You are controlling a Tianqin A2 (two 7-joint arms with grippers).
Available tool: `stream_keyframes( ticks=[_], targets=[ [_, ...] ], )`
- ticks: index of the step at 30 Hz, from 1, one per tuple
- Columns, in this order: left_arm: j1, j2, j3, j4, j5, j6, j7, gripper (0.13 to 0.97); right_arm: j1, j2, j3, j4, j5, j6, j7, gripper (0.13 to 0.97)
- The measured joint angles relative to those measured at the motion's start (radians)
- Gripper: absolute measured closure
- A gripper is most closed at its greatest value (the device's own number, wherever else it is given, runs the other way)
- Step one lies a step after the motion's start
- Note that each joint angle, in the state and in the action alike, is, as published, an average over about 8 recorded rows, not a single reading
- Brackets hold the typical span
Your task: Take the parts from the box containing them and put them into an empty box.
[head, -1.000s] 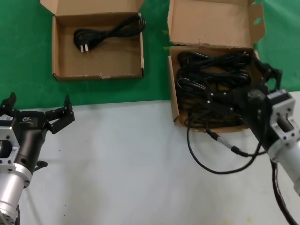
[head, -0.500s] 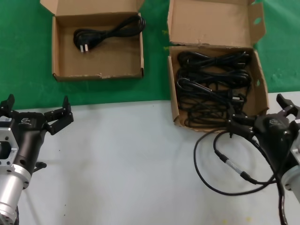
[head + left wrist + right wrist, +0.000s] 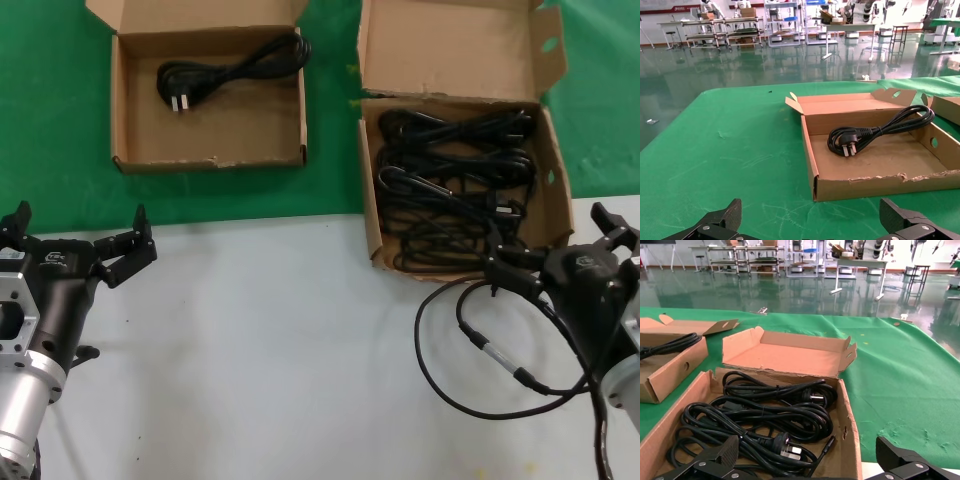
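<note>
Now the right pincer [image 3: 560,250] gapes, empty, near the parts [image 3: 455,180].

Head camera looking down on both boxes; each wrist camera low, close, facing one box

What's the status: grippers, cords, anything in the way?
Left gripper open, empty, parked. Right gripper open at full box. One cord in low box. Thin cable below.

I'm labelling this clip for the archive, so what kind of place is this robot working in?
Probably a robotics lab or factory test hall. The wrist views show a wide glossy green floor, metal shelving racks and workbenches behind a green-covered table holding cardboard boxes of power cords.
</note>
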Motion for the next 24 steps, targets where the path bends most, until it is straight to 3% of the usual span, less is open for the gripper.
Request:
stream_keyframes(
  ticks=[24],
  targets=[
    [0.000, 0.000, 0.000, 0.000, 0.000, 0.000, 0.000, 0.132, 0.000, 0.000, 0.000, 0.000, 0.000, 0.000, 0.000, 0.129]
  ],
)
